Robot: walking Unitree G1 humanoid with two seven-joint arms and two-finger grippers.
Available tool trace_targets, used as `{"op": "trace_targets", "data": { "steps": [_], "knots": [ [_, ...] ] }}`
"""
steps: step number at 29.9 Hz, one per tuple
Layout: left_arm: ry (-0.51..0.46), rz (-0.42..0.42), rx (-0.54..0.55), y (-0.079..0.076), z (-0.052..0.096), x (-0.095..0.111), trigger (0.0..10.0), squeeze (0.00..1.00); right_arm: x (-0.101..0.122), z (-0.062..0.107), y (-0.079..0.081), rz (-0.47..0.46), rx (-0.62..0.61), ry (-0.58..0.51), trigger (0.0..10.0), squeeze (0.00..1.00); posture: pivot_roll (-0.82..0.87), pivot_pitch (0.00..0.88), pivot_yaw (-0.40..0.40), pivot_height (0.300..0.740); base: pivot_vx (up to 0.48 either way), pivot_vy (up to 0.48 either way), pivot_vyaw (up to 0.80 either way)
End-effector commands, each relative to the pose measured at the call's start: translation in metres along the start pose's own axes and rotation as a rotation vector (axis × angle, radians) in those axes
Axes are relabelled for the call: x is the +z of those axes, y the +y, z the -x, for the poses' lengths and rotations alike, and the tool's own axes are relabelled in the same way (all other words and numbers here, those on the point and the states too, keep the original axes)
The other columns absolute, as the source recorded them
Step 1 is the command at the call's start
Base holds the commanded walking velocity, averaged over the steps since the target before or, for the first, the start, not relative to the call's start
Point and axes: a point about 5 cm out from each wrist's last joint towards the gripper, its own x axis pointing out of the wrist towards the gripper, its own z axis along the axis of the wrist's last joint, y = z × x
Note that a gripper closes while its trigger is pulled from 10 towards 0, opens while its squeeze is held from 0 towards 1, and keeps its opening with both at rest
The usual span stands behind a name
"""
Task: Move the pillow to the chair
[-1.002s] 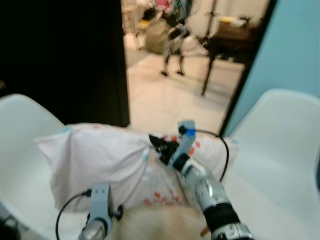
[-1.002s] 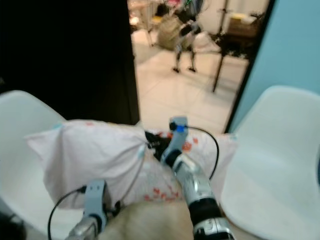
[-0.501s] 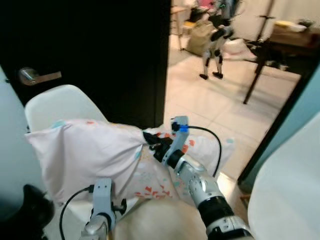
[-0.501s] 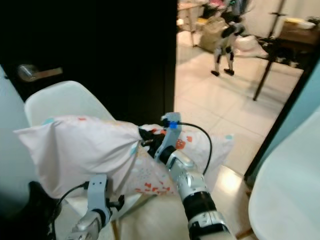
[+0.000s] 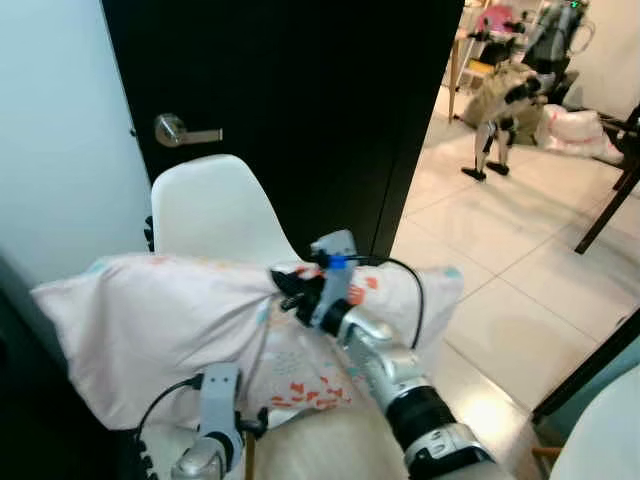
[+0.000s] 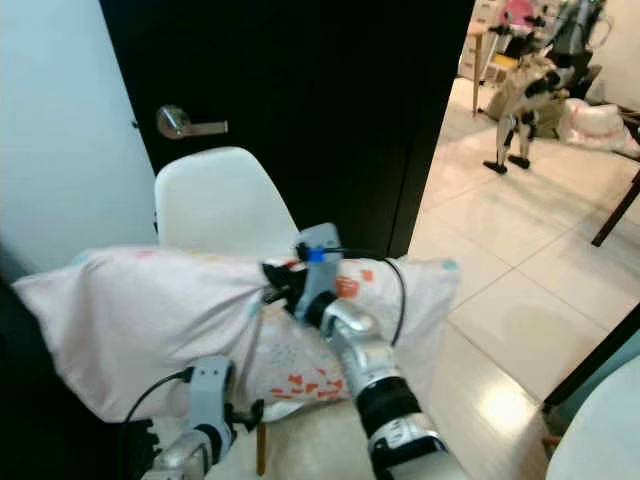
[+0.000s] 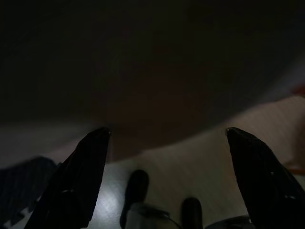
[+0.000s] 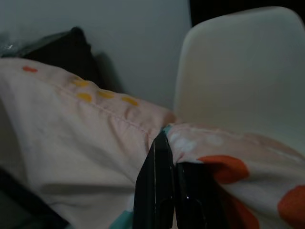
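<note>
A pale pink pillow (image 5: 150, 330) with orange and teal spots hangs across the front of me. My right gripper (image 5: 284, 289) is shut on a bunched fold at its top middle; in the right wrist view the black fingers (image 8: 162, 191) pinch the fabric of the pillow (image 8: 81, 138). Just behind the pillow stands a white shell chair (image 5: 215, 210), with its backrest (image 8: 243, 67) close ahead of the right gripper. My left gripper (image 7: 164, 179) is open under the pillow, its wrist (image 5: 215, 420) low at the front.
A black door (image 5: 300, 90) with a silver handle (image 5: 180, 130) stands behind the chair, beside a pale wall (image 5: 50, 130). To the right an open doorway leads onto a tiled floor (image 5: 520, 250) with a small legged robot (image 5: 500, 110). Another white chair's edge (image 5: 600, 440) is at the lower right.
The camera has swung left: the door, its handle and the white chair now sit ahead, and the right-hand chair has slid mostly out of frame. The right gripper still holds the pillow.
</note>
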Motion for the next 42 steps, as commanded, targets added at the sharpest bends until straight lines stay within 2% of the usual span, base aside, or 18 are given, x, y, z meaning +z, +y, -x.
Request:
{"op": "trace_targets", "data": {
  "steps": [1, 5, 8, 12, 16, 21, 36, 42],
  "knots": [
    [0.011, -0.018, -0.010, -0.0006, 0.0010, -0.0029, 10.0, 0.00, 0.0140, -0.0042, -0.0002, 0.068, -0.006, -0.056, 10.0, 0.00, 0.10, 0.000, -0.058, 0.740, 0.000, 0.000, 0.75],
    [0.011, -0.023, -0.006, 0.0000, 0.0013, -0.0032, 10.0, 0.00, 0.0127, -0.0047, -0.0032, 0.079, -0.049, -0.049, 10.0, 0.00, 0.11, 0.000, -0.062, 0.740, 0.000, 0.000, 0.60],
    [0.011, -0.022, 0.006, 0.0019, 0.0018, -0.0037, 10.0, 0.00, 0.0116, -0.0044, -0.0080, 0.051, -0.085, -0.050, 10.0, 0.00, 0.11, 0.000, -0.062, 0.740, 0.000, 0.000, 0.00],
    [0.020, -0.019, 0.016, 0.0032, 0.0018, -0.0042, 10.0, 0.00, 0.0110, -0.0020, -0.0064, 0.063, -0.048, -0.059, 10.0, 0.00, 0.10, 0.000, -0.062, 0.740, 0.000, -0.480, 0.00],
    [0.018, -0.006, 0.027, 0.0040, 0.0014, -0.0032, 10.0, 0.00, 0.0088, -0.0014, -0.0059, 0.099, -0.043, -0.038, 10.0, 0.00, 0.10, 0.000, -0.060, 0.740, 0.000, -0.480, 0.80],
    [0.001, 0.031, 0.052, 0.0061, 0.0003, 0.0008, 10.0, 0.00, 0.0078, -0.0014, -0.0065, 0.092, -0.049, -0.041, 10.0, 0.00, 0.10, 0.000, -0.059, 0.740, 0.000, 0.000, 0.80],
    [-0.005, 0.023, 0.050, 0.0065, 0.0004, 0.0014, 10.0, 0.00, 0.0090, -0.0023, -0.0077, 0.100, -0.065, -0.051, 10.0, 0.00, 0.10, 0.000, -0.064, 0.740, 0.000, 0.000, 0.80],
    [-0.006, 0.036, 0.038, 0.0055, 0.0004, 0.0010, 10.0, 0.00, 0.0100, -0.0031, -0.0090, 0.099, -0.079, -0.052, 10.0, 0.00, 0.10, 0.000, -0.066, 0.740, 0.000, -0.320, 0.00]
  ]
}}
